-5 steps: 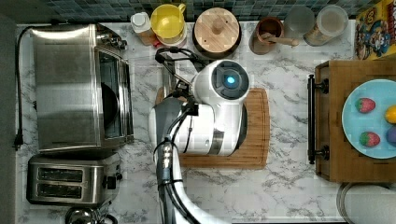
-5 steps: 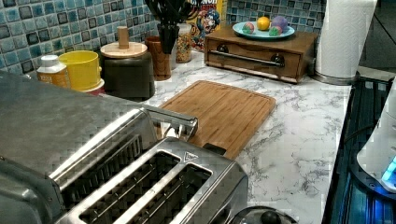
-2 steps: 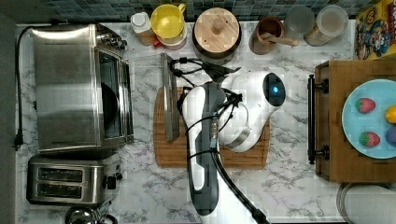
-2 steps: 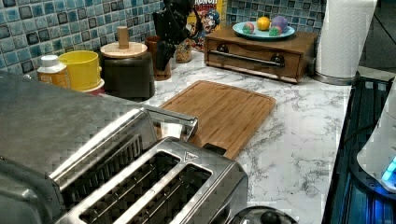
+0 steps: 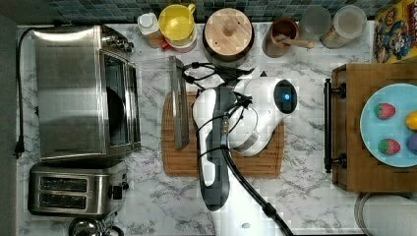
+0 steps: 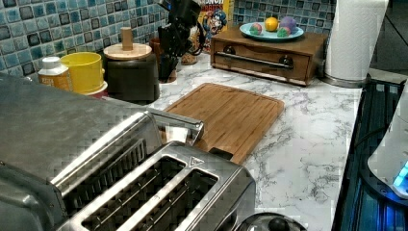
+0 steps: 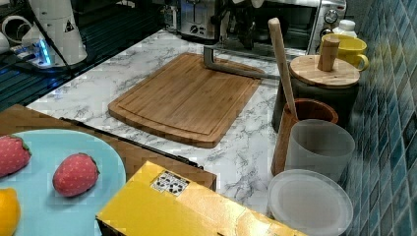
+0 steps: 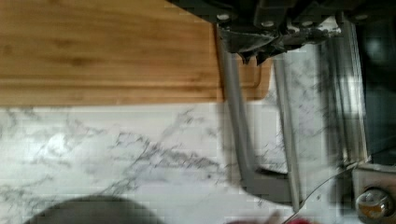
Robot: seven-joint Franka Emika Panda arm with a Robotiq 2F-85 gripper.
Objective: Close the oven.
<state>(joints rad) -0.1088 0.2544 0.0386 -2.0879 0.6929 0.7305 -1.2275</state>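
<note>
The oven stands at the top view's left, a steel box with a black cord. Its glass door lies flat and open. The bar handle reaches over the left edge of the wooden cutting board. My arm hangs over that board. My gripper is higher than the handle and to the right of it, with its fingertips close together and nothing between them. In the left view the dark gripper hangs in front of the wooden utensil holder, apart from the handle.
A two-slot toaster sits beside the oven. Along the back wall stand a yellow cup, the lidded canister, a wooden utensil holder and two cups. A wooden stand holds a blue plate of fruit.
The arm has swung to the top view's right and turned, and the gripper has come down in front of the utensil holder toward the handle. The oven door stays open.
</note>
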